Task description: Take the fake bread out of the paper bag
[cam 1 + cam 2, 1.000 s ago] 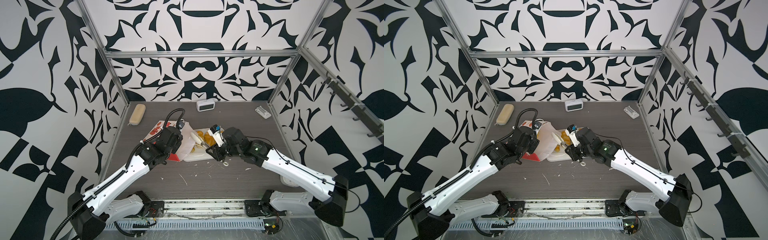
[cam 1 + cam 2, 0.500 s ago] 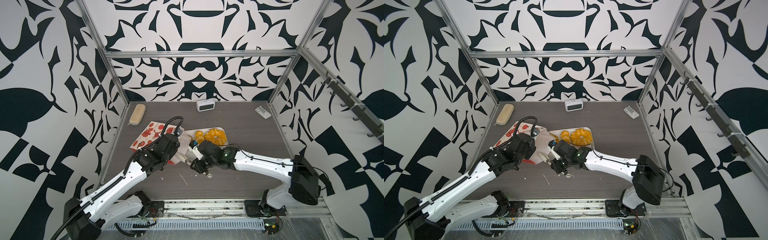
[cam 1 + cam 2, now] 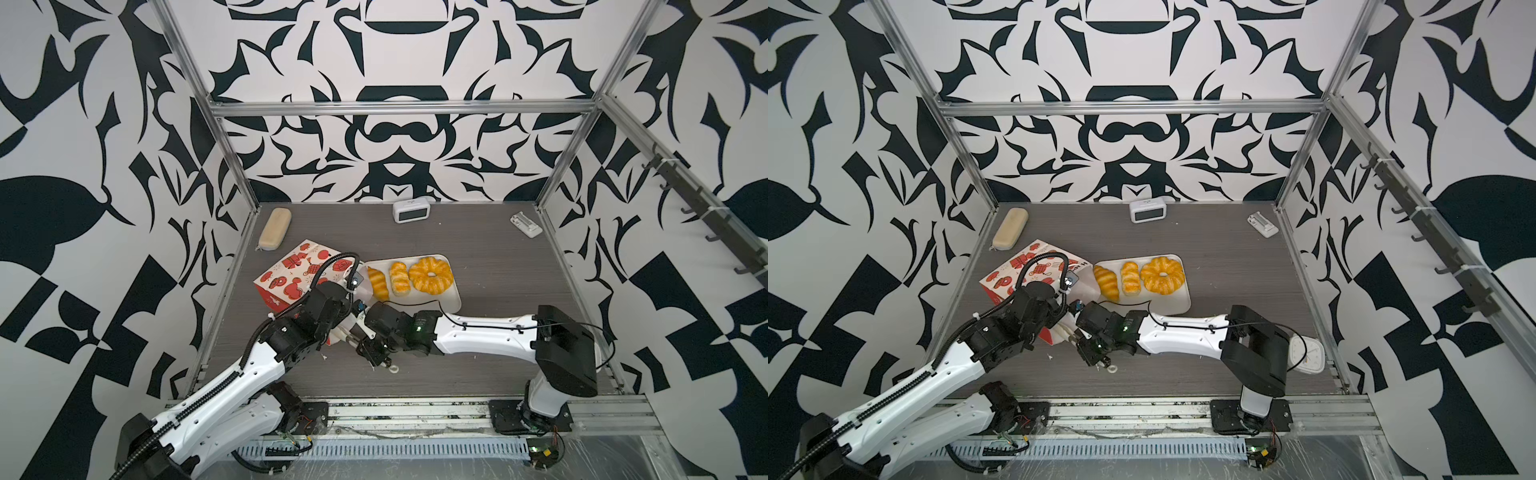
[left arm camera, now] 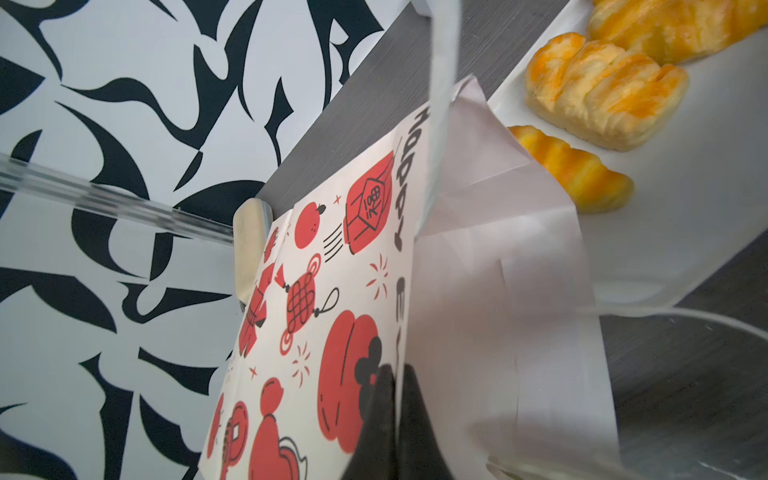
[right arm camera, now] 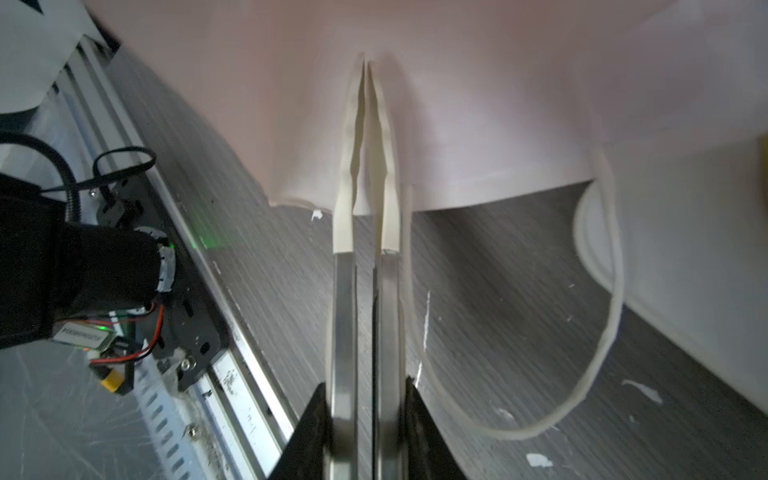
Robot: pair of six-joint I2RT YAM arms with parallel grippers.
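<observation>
We see the paper bag [image 3: 299,274] lying on its side on the left half of the table [image 3: 540,299], close to the left wall frame. Its mouth is turned toward the tray [image 3: 440,304], and its white lip reaches the tray's left edge. The left gripper [image 4: 395,419] is clamped on the bag's rim. The right gripper [image 5: 365,66] has its thin fingers pressed together. Their tips lie against the bag's white inside, but we cannot tell whether any paper is caught between them.

Three pieces of bread sit in a row on the tray: a croissant [image 3: 377,283] nearest the bag, a braided roll [image 3: 399,277] and a large ring [image 3: 430,274]. Both wrists crowd the bag's mouth and hide its inside in both top views. One cord handle [image 5: 615,291] loops loosely on the table beside the right fingers.

The table is bare to the right of the tray and behind it. A tan case [image 3: 274,229] lies in the back left corner, a digital clock [image 3: 410,210] stands at the back wall, a small white device [image 3: 526,225] lies back right, and a square clock [image 3: 1306,353] sits front right behind the right arm.
</observation>
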